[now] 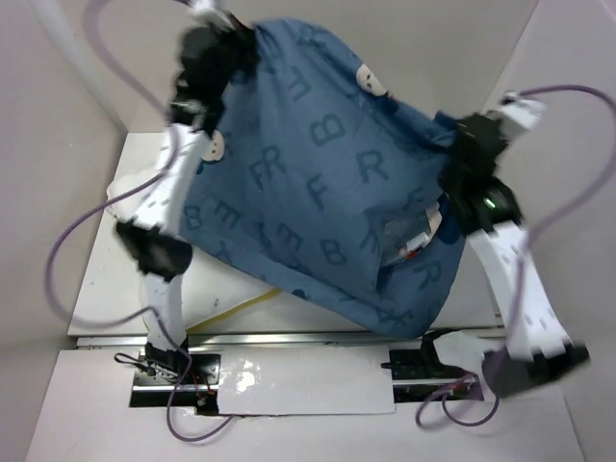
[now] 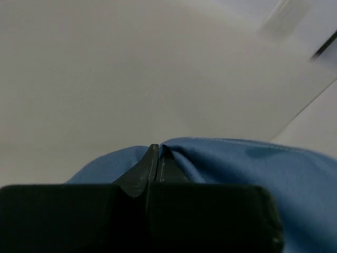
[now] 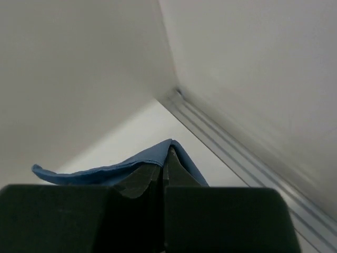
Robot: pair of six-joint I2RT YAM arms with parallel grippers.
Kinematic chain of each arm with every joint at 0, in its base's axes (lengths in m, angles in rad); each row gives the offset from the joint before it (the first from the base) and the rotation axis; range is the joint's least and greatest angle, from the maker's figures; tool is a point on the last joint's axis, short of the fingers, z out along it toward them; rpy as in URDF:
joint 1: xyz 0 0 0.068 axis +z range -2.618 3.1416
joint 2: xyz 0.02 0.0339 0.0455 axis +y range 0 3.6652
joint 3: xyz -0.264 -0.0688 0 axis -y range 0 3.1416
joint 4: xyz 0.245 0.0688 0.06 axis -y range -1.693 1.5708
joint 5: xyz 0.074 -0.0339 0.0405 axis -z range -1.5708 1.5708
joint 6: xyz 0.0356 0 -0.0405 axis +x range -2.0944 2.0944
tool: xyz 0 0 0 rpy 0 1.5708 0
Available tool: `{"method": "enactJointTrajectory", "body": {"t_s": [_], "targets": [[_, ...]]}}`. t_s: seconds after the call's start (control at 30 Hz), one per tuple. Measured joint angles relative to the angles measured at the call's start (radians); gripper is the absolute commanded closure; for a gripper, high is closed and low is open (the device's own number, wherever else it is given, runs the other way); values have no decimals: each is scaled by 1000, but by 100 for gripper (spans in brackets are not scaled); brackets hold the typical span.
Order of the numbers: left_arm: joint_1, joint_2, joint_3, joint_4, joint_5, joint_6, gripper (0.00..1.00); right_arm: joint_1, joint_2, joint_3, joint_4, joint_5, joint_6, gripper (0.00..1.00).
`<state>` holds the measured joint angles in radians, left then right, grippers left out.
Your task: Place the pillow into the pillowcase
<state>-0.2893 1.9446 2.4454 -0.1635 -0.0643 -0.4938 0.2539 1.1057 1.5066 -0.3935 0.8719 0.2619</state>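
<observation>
The dark blue pillowcase [image 1: 327, 183] hangs lifted above the table, stretched between both arms and sagging toward the front right. My left gripper [image 1: 234, 40] is shut on its upper left corner; blue cloth [image 2: 231, 168] bunches around the closed fingertips [image 2: 152, 158]. My right gripper [image 1: 460, 135] is shut on the case's right edge, with a blue fold [image 3: 131, 166] draped over its closed tips. The white pillow [image 1: 223, 298] with yellow piping lies on the table under the case, mostly hidden by it; only its left and front parts show.
Pale enclosure walls [image 1: 58, 144] rise close on the left, back and right. A metal rail [image 1: 318, 339] runs along the table's near edge by the arm bases. Purple cables [image 1: 67, 250] loop beside each arm.
</observation>
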Motion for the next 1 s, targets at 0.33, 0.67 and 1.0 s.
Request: {"method": "enactJointTrajectory", "body": {"t_s": [0.33, 0.67, 1.0], "targets": [[-58, 738, -68, 59, 179, -114, 0, -295, 553, -142, -172, -134, 148, 17], [-79, 301, -145, 40, 86, -1, 0, -267, 347, -162, -77, -455, -10, 0], [-152, 45, -595, -32, 10, 14, 5, -240, 642, 31, -2, -750, -111, 0]]}}
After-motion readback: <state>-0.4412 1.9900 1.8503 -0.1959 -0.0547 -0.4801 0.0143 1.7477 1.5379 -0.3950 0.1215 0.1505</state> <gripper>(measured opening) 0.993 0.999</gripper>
